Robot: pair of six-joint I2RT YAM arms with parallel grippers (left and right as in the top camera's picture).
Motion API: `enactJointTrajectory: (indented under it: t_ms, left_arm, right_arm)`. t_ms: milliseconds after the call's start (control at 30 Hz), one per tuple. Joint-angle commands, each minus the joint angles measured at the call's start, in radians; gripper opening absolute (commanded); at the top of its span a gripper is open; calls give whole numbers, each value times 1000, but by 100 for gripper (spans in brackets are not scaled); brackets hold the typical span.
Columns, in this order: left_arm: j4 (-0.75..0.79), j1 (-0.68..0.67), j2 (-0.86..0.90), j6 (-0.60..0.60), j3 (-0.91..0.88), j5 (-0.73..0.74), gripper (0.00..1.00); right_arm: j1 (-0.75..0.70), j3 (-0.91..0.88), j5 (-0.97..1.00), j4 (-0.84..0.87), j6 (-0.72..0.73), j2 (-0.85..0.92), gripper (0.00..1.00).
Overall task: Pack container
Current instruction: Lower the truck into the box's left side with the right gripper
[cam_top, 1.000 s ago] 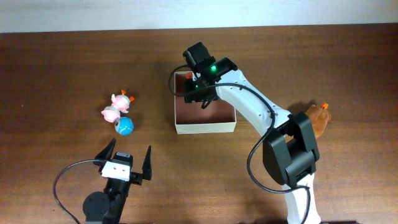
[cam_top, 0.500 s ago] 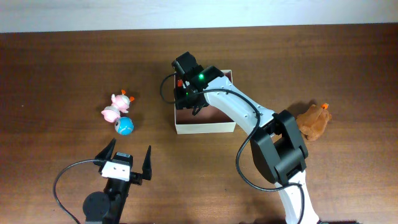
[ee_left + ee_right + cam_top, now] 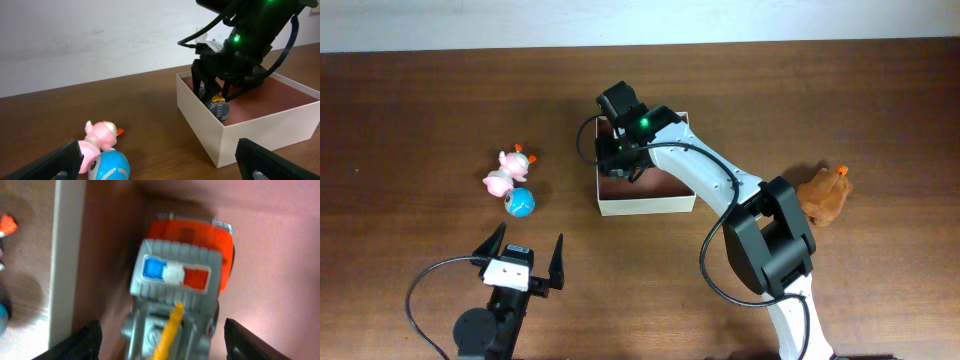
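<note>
1. My right claw (image 3: 167, 341) hangs spread wide, a finger either side of the toy truck (image 3: 182, 275)
2. The truck hugs the left wall of the container (image 3: 650, 207); bare floor lies rightward
3. My left claw (image 3: 530, 242) gapes, well apart from it

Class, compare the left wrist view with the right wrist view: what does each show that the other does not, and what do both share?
Left wrist only: the right end effector seen from outside, its green light, and the pale wall behind. Right wrist only: the toy truck from above, with its orange body and blue-white-red light bar. Both: the container, its cream wall and pinkish-brown floor.
</note>
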Motion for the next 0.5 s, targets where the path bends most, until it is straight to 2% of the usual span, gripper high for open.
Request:
enactJointTrajectory:
  t_ms: [0,200,267,400,467]
  left_arm:
    - [1,5,-8,13,-5,8,100]
    - [1,5,-8,13,-5,8,100]
    - [1,5,-8,13,-5,8,99]
    - [1,5,-8,13,-5,8,99]
    - [1,5,-8,13,-5,8,100]
  right_arm:
    - [1,86,5,-60,-29,-3,72]
    - [-4,283,10,-288,-54,-29,71]
    - [-6,317,25,-357,-55,-29,63]
    - [-7,304,55,-442,-55,-28,36]
    - [-5,270,61,-452,-54,-28,27]
